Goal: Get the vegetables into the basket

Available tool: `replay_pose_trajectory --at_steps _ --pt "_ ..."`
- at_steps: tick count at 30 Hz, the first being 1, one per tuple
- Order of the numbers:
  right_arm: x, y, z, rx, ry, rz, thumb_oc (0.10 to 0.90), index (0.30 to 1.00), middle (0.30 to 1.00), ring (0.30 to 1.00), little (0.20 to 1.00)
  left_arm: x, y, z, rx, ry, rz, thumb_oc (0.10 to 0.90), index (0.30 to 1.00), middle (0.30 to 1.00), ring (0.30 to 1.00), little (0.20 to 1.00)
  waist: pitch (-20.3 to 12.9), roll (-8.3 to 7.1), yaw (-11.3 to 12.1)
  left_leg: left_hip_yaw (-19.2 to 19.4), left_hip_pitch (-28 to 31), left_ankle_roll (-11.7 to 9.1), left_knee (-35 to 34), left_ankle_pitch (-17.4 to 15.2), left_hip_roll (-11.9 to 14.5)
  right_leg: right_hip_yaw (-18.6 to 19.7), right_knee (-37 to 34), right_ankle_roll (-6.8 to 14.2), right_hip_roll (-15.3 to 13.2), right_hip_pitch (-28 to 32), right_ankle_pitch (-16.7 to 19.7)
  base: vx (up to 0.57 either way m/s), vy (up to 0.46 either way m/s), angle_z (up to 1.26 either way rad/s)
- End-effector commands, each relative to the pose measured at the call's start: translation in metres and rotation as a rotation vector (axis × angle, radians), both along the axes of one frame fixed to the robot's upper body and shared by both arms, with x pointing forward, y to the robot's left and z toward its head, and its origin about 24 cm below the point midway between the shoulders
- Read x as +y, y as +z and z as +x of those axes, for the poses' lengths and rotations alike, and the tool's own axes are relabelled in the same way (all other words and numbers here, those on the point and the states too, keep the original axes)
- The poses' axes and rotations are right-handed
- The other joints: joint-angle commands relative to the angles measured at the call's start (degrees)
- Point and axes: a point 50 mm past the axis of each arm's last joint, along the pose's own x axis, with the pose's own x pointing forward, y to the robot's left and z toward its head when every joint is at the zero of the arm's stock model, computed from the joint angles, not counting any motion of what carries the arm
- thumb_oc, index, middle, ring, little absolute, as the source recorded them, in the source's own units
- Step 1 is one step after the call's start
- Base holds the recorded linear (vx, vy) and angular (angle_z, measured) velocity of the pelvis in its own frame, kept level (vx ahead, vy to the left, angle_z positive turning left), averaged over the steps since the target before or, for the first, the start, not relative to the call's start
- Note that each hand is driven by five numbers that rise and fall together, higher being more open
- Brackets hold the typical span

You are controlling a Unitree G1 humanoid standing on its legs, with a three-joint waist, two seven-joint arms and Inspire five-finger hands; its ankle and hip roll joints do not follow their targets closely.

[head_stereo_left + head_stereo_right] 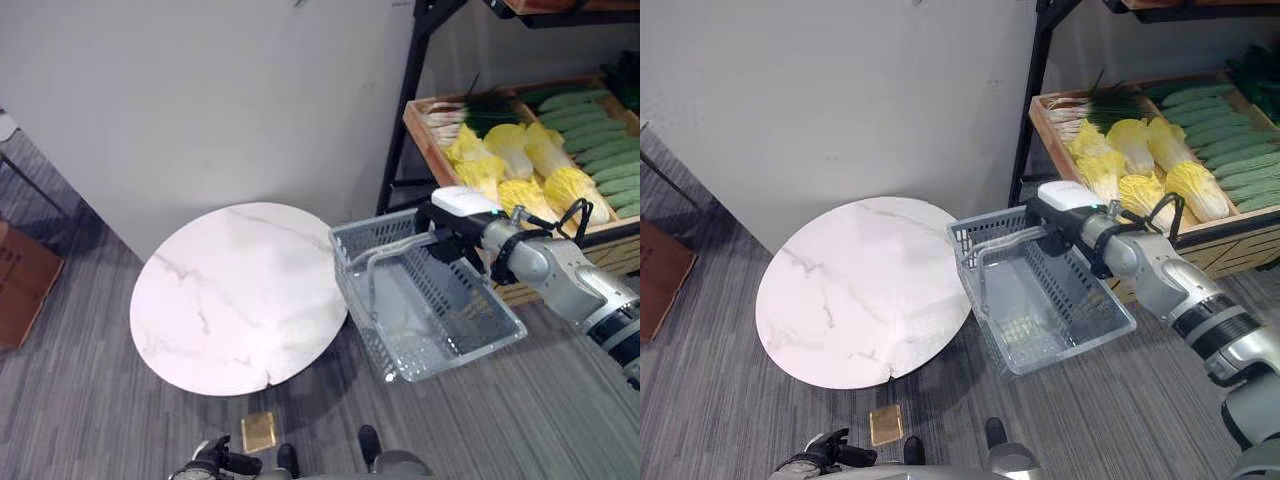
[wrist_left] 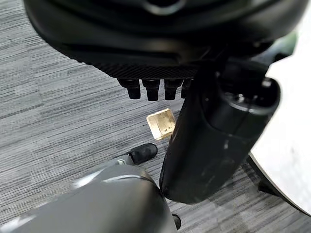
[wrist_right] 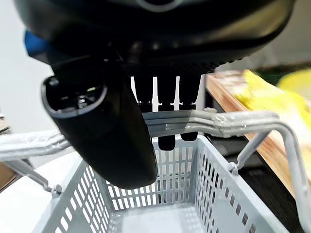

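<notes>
Now right robot hand [image 1: 1065, 208] grips basket [image 1: 1040, 300] handles [image 3: 204, 124] (fingers curled).

Round white marble-look table top [image 1: 235, 295] on grey striped carpet [image 1: 80, 390], close against a pale wall [image 1: 200, 100]. Small brass-coloured square plate [image 1: 259, 431] on the carpet just off the table's near edge. Brown box [image 1: 20, 285] at the far left on the carpet. Black metal rack upright [image 1: 405, 100] rising beside the wall at the right
</notes>
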Motion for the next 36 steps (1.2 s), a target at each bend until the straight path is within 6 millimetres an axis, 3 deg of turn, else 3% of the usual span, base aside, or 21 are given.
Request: replay_pose_trajectory --at_steps 1,9,16,27,36 --pt "-0.017 0.069 0.011 -0.301 -0.071 0.116 0.4 0.3 0.3 0.3 0.3 0.004 -0.002 -0.008 0.061 -0.1 0.034 0.9 1.0 1.0 1.0 1.0 -4.3 -2.25 1.3 0.6 1.4 -1.9 0.6 -2.5 0.5 1.2 2.8 4.2 -3.5 1.8 -3.8 0.0 0.0 0.0" --pt "-0.074 0.013 -0.015 -0.175 -0.315 0.184 0.4 0.3 0.3 0.3 0.3 -0.001 -0.001 0.0 0.041 -0.124 0.027 0.9 1.0 1.0 1.0 1.0 -3.5 -1.55 0.1 0.2 1.5 -2.1 0.4 -2.4 0.8 1.2 2.7 4.1 -3.1 2.0 -4.1 0.0 -0.006 0.02" --pt "-0.101 -0.034 -0.032 -0.064 -0.502 0.305 0.4 0.3 0.3 0.3 0.3 0.001 0.0 0.005 0.023 -0.115 0.031 0.9 1.0 1.0 1.0 1.0 -3.3 -1.38 0.0 -0.7 1.6 -1.9 0.4 -2.7 0.7 2.0 2.6 3.9 -3.1 2.2 -4.2 0.0 -0.002 0.0" --pt "-0.101 -0.063 -0.046 -0.017 -0.579 0.414 0.4 0.3 0.3 0.3 0.3 0.004 0.002 0.008 0.019 -0.11 0.045 0.9 1.0 1.0 1.0 1.0 -3.2 -1.26 -0.9 1.1 2.1 -0.8 0.7 -4.2 -0.3 4.4 2.5 4.8 -3.8 1.3 -3.5 0.02 0.042 -0.09" --pt "-0.095 -0.076 -0.053 0.003 -0.589 0.455 0.4 0.3 0.3 0.3 0.3 0.005 0.007 0.026 -0.029 -0.161 0.075 0.9 1.0 1.0 1.0 1.0 -2.3 -1.94 -2.8 4.8 1.7 0.3 0.4 -5.4 -1.6 7.7 2.6 7.3 -4.9 -1.6 -1.4 0.0 0.091 -0.23"
